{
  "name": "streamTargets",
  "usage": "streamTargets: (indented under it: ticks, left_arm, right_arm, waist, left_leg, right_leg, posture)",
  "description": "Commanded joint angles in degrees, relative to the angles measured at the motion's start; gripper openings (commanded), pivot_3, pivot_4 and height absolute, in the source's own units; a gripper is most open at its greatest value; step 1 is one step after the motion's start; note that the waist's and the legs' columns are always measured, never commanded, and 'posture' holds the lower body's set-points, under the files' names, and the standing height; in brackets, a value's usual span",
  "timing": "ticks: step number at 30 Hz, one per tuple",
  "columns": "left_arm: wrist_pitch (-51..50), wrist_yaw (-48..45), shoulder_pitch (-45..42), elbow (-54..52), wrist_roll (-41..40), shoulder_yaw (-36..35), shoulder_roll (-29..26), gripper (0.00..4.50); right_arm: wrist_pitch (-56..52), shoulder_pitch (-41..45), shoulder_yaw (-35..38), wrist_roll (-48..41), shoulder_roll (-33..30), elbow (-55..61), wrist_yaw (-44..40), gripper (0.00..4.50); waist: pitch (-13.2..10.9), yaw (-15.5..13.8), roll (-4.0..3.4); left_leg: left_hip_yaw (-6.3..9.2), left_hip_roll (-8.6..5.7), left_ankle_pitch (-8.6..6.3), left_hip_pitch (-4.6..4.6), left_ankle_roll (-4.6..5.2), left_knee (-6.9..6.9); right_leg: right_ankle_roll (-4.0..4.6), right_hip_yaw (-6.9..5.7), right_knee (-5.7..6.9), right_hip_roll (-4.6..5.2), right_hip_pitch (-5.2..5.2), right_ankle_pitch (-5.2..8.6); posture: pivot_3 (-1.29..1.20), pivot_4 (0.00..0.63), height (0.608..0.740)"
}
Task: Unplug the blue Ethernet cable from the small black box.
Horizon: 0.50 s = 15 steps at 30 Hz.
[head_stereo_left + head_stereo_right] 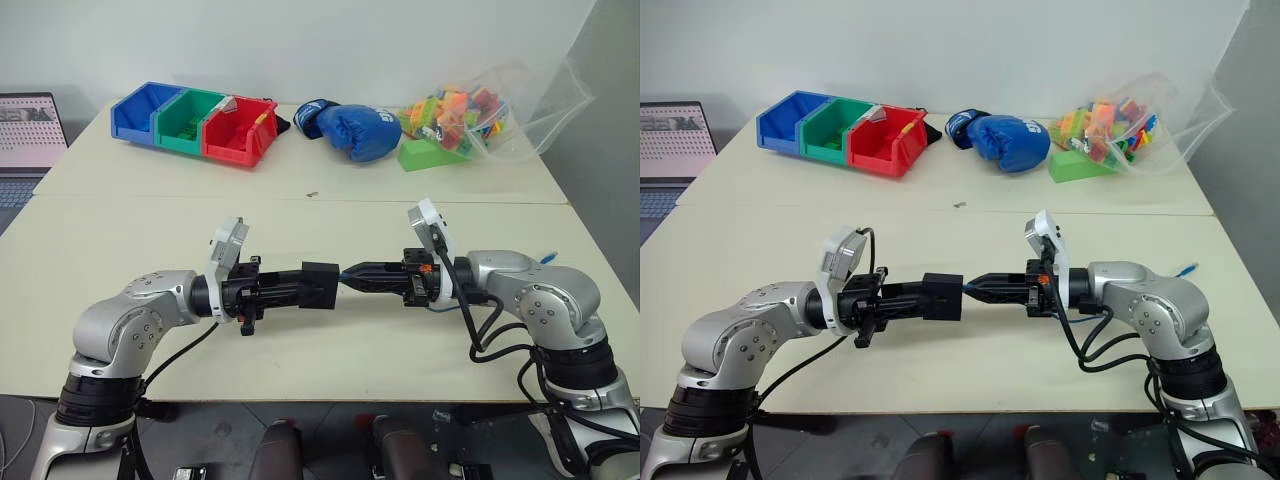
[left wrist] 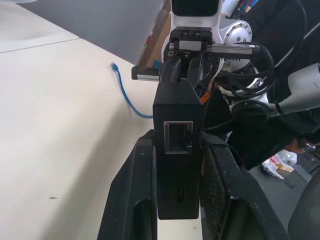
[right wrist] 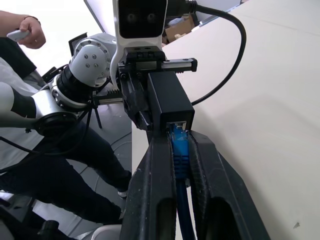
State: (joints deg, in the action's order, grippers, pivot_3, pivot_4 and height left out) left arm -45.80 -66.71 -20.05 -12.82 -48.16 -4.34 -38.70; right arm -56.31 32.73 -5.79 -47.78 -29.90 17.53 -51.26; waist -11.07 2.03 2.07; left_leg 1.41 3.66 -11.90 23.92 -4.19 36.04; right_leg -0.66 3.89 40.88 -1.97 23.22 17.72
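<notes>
Step in hand: grip set, pull under way. Left gripper (image 1: 312,285) has its jaws closed on the small matte black plastic box (image 1: 321,285), held level above the cream bench (image 1: 330,225), centre of the head frame. Right gripper (image 3: 181,150) comes in from the opposite side, jaws clamped on the clear-blue plug of the thin bright blue Ethernet cable (image 3: 179,155), right at the box's port. In the right wrist frame the plug looks seated in the socket. The rest of the blue cord trails back along the right arm; its free end lies on the bench at the right edge of the head frame.

Next move, my read: hold the box steady and keep drawing the right gripper straight back along the port axis, no sideways bend. The latch tab may need pressing; can't tell whether the jaws have it.
</notes>
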Motion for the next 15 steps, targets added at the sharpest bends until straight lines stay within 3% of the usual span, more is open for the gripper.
streamTargets:
  ticks: [1, 6, 15]
  left_arm:
    - [1.36, 1.2, 0.29, 0.79, -0.81, -4.0, -0.67, 0.76]
    - [1.08, 2.08, 1.88, 2.2, -0.69, -6.55, -1.63, 0.76]
    - [2.71, 9.63, 1.27, 3.59, 2.08, -7.3, 0.59, 0.76]
  right_arm:
    - [1.07, -2.18, 1.0, 2.49, -4.38, -1.45, -1.39, 0.08]
    - [6.14, -5.17, 1.83, 7.64, -5.69, -4.94, 0.29, 0.07]
    - [29.08, 1.82, -0.23, 36.87, 3.99, -27.87, 30.31, 0.07]
  waist:
    - [0.0, -0.01, 0.01]
    - [-0.01, 0.09, 0.0]
    - [-0.01, 0.81, -0.01]
  left_leg:
    - [-0.01, 0.0, 0.0, 0.0, 0.0, 0.0]
    - [-0.01, 0.01, 0.0, 0.01, 0.0, 0.0]
    - [-0.06, 0.01, 0.0, 0.02, -0.01, 0.0]
  right_leg:
    - [0.0, 0.0, 0.0, 0.0, 0.0, 0.0]
    - [-0.01, 0.02, -0.03, 0.0, 0.01, 0.0]
    - [-0.02, 0.1, -0.01, 0.0, 0.05, 0.0]
  posture:
    - [0.0, 0.15, 0.74]
    - [0.0, 0.15, 0.74]
    - [0.0, 0.15, 0.74]
